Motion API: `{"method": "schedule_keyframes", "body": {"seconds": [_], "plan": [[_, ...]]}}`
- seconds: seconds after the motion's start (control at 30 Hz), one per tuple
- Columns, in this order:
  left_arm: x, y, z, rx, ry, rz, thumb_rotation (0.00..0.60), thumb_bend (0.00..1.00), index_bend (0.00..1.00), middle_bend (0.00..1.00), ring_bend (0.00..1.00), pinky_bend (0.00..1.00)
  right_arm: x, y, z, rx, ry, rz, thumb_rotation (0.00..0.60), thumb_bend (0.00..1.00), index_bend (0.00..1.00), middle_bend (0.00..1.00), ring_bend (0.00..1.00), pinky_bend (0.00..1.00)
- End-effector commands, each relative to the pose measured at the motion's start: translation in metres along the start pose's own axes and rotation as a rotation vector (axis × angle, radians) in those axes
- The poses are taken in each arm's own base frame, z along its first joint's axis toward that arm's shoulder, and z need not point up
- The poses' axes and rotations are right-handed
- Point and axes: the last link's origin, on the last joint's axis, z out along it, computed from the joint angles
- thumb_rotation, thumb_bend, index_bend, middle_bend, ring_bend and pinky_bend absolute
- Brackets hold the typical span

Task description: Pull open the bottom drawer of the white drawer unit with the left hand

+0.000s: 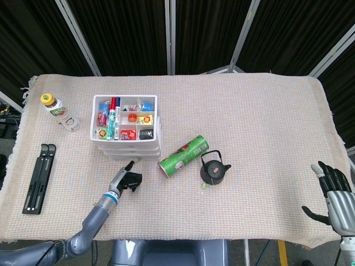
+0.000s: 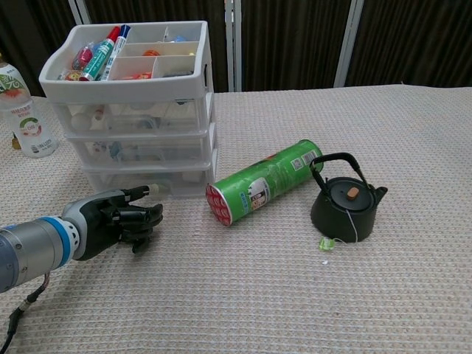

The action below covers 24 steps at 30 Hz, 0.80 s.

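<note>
The white drawer unit [image 1: 128, 119] [image 2: 133, 110] stands left of the table's middle, its top tray full of pens and small items. All of its drawers look pushed in, the bottom drawer [image 2: 144, 179] included. My left hand [image 1: 126, 178] [image 2: 118, 220] lies on the cloth just in front of that drawer, a little short of its front. Its fingers are curled in and hold nothing, and one white-tipped finger [image 2: 147, 192] points at the drawer. My right hand [image 1: 333, 188] hangs at the table's right edge with fingers spread and empty.
A green can [image 1: 184, 155] [image 2: 262, 181] lies on its side right of the unit, with a black kettle [image 1: 214, 169] [image 2: 346, 203] beside it. A bottle [image 1: 54, 107] [image 2: 22, 110] and a tape ring [image 1: 71, 122] stand to the left. A black stand [image 1: 39, 177] lies near the left edge.
</note>
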Motion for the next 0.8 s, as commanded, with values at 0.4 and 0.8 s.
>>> {"method": "schedule_keyframes", "body": {"seconds": [0.4, 0.8], "plan": [[-0.003, -0.003, 0.003, 0.015, -0.043, 0.018, 0.600, 0.65, 0.17, 0.83, 0.87, 0.69, -0.002, 0.000, 0.001, -0.002, -0.006, -0.004, 0.600, 0.07, 0.00, 0.00, 0.00, 0.00], [-0.004, -0.012, -0.005, 0.015, -0.044, 0.016, 0.600, 0.66, 0.24, 0.83, 0.87, 0.69, -0.002, 0.000, 0.001, -0.006, -0.007, -0.008, 0.600, 0.07, 0.00, 0.00, 0.00, 0.00]]}}
